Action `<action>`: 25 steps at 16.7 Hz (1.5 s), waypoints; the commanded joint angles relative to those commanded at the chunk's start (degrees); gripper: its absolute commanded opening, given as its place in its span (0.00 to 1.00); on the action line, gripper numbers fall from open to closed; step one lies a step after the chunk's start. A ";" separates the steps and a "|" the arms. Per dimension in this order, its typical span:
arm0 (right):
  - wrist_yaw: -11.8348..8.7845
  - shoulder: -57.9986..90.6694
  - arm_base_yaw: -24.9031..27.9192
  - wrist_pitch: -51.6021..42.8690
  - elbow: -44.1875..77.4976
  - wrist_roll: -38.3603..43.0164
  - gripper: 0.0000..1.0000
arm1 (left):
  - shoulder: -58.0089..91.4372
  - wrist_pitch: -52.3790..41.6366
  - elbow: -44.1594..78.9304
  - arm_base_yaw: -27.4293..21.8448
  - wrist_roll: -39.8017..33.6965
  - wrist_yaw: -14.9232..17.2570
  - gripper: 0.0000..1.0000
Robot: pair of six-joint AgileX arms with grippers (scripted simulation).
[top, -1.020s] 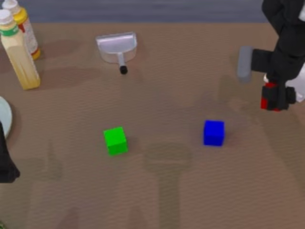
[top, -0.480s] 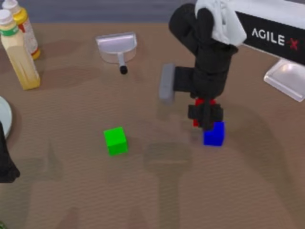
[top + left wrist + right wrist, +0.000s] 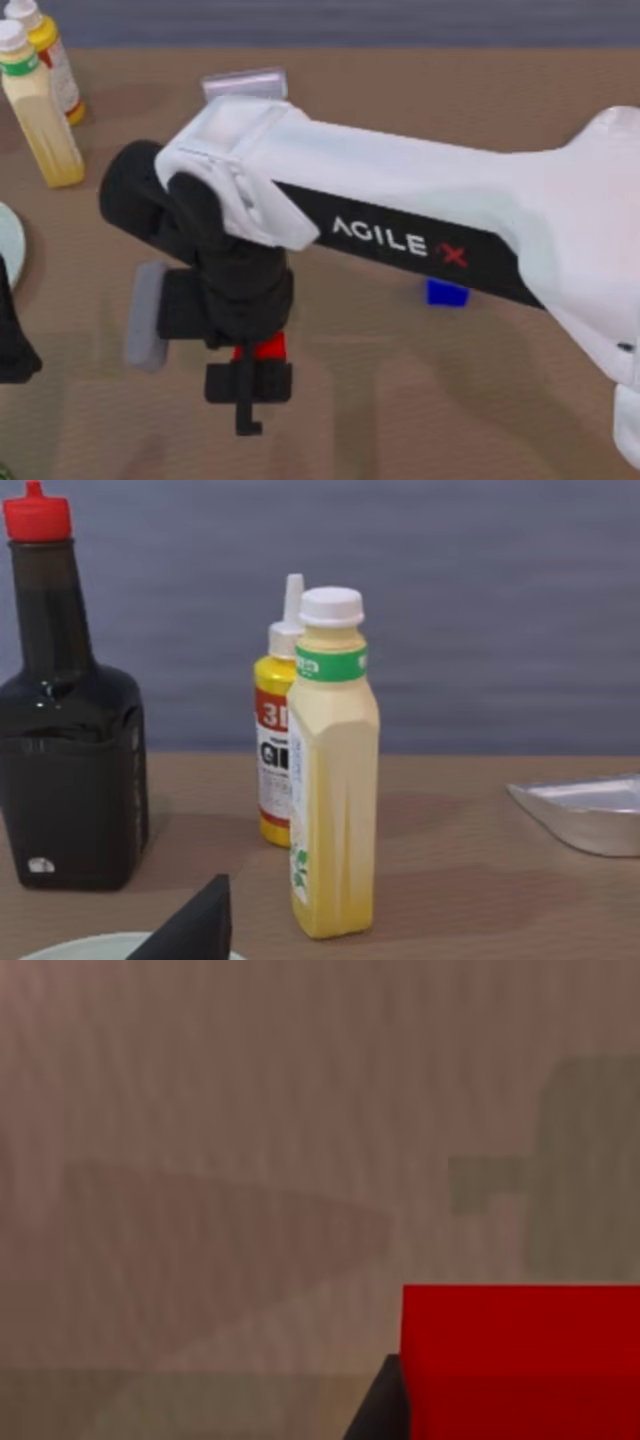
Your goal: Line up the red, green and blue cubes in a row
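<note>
Reaching far across the counter [image 3: 420,420] from the right, the right arm's white link spans most of the top view, and its right end effector [image 3: 250,385] sits left of centre toward the near edge, clenched on the red cube [image 3: 262,347]. The cube shows as a red patch just beneath the black wrist; in the right wrist view the red cube [image 3: 520,1360] fills the lower corner with a dark finger [image 3: 375,1405] against its side and bare counter beyond it.

The blue cube [image 3: 447,292] lies to the right of the red one, well apart, partly hidden under the arm. The green cube cannot be seen; the arm covers the area left of centre.

The left end effector [image 3: 15,340] is parked at the left edge of the counter; whether it is released or clenched cannot be told.

At the far left stand a cream bottle [image 3: 40,110] and a yellow bottle [image 3: 50,50]; the left wrist view adds a dark bottle [image 3: 70,750] with a red cap. A grey dustpan [image 3: 245,83] peeks out at the far side.
</note>
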 joint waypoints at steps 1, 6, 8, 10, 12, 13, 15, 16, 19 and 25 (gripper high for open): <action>0.06 -0.03 0.96 -0.10 0.33 0.91 0.00 | 0.00 0.00 0.00 0.00 0.00 0.00 1.00; -0.02 -0.15 1.14 -0.09 0.29 1.26 0.00 | 0.00 0.00 0.00 0.00 0.00 0.00 1.00; -0.02 -0.01 1.17 0.89 -0.64 1.25 0.00 | 0.00 0.00 0.00 0.00 0.00 0.00 1.00; 0.02 0.55 1.09 4.18 -3.29 1.38 0.00 | 0.00 0.00 0.00 0.00 0.00 0.00 1.00; 0.04 1.39 1.17 8.88 -6.66 1.39 0.00 | 0.00 0.00 0.00 0.00 0.00 0.00 1.00; 0.05 1.80 1.25 11.04 -8.32 1.37 0.00 | 0.00 0.00 0.00 0.00 0.00 0.00 1.00; 0.10 2.48 1.36 13.63 -10.66 1.34 0.00 | 0.00 0.00 0.00 0.00 0.00 0.00 1.00; 0.11 2.63 1.39 14.01 -11.03 1.34 0.00 | 0.00 0.00 0.00 0.00 0.00 0.00 1.00; 0.11 2.63 1.39 14.01 -11.03 1.34 0.00 | 0.00 0.00 0.00 0.00 0.00 0.00 1.00; 0.11 2.63 1.39 14.01 -11.03 1.34 0.45 | 0.00 0.00 0.00 0.00 0.00 0.00 1.00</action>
